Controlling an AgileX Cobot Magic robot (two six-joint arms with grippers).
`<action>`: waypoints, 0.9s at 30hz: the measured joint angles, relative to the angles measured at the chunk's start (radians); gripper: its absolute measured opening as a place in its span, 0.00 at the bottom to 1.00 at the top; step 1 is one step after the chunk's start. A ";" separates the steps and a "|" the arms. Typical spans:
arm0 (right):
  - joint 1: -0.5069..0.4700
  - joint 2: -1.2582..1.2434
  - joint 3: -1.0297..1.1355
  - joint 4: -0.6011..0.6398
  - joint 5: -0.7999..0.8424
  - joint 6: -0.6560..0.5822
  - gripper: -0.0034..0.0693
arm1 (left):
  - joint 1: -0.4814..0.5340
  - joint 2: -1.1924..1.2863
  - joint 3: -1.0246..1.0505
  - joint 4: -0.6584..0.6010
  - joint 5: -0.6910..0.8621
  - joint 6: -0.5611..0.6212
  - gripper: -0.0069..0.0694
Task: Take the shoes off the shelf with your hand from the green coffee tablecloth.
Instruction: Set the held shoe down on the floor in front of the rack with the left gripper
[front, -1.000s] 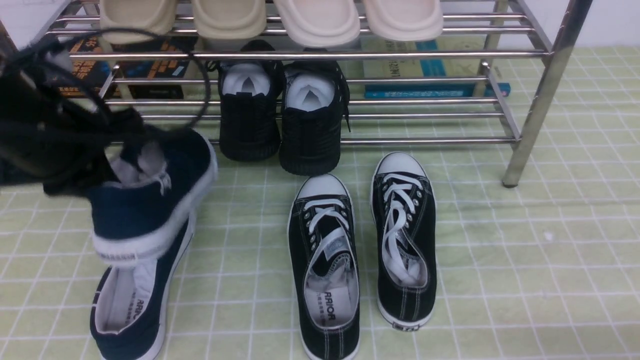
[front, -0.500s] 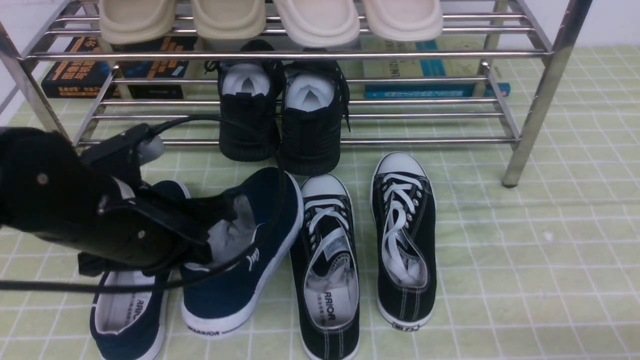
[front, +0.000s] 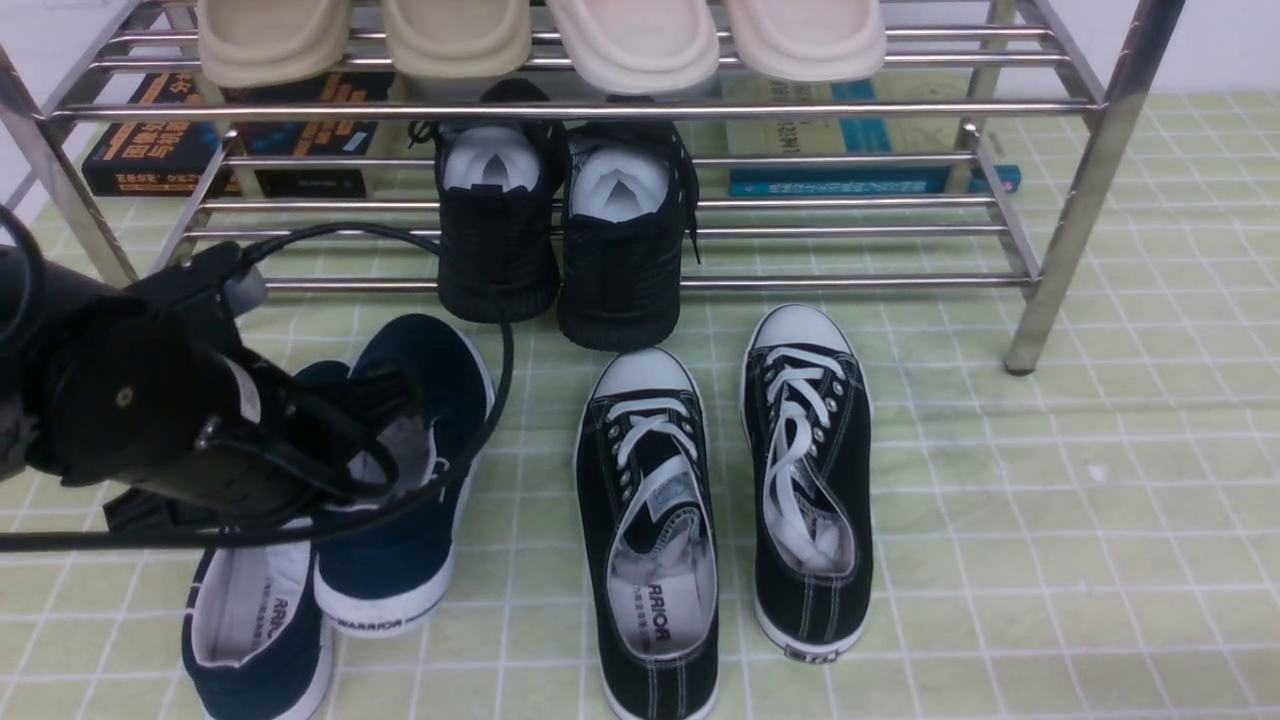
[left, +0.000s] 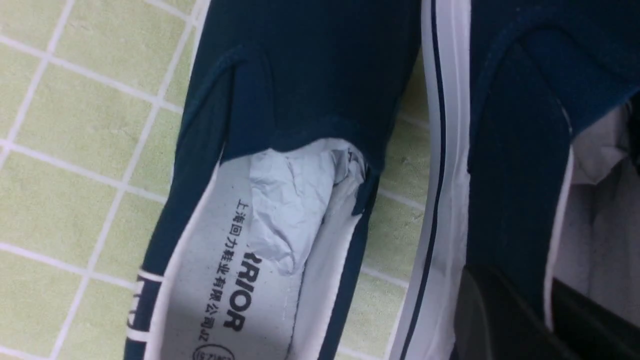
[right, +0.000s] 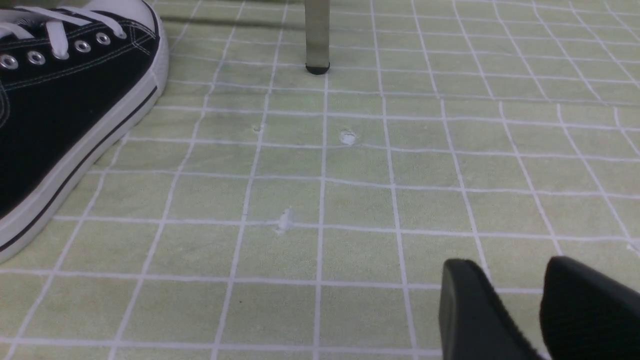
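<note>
On the green coffee tablecloth (front: 1000, 500) before the shelf (front: 1060, 250), the front view shows the left gripper (front: 375, 440) clenched on the collar of one navy shoe (front: 420, 350). Its white sole appears to hang slightly above the cloth just beside the second navy shoe (front: 250, 620) — both are off the rack, toes toward it. The laced sneakers (front: 720, 520) lie to the right, and the all-black shoes (front: 560, 250) sit on the lower tier.

From the left wrist, one finger (left: 495, 310) presses outside the shoe's side wall and the other sits inside. That pinch suits thin, laceless canvas. A strip of cloth separates the pair, so letting go looks like the only step left.

From the right wrist, the right gripper (right: 520, 320) hovers low over bare cloth near a sneaker toe, jaws slightly parted and empty — seemingly kept clear of the work.
</note>
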 joint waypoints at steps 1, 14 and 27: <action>0.000 0.000 0.000 0.000 0.000 0.000 0.37 | 0.000 0.004 0.000 -0.001 0.000 0.000 0.13; 0.000 0.000 0.000 0.000 0.000 0.000 0.37 | 0.000 0.099 -0.001 -0.079 -0.006 0.072 0.33; 0.000 0.000 0.000 0.000 0.000 0.000 0.37 | 0.000 -0.012 -0.134 -0.074 0.083 0.134 0.66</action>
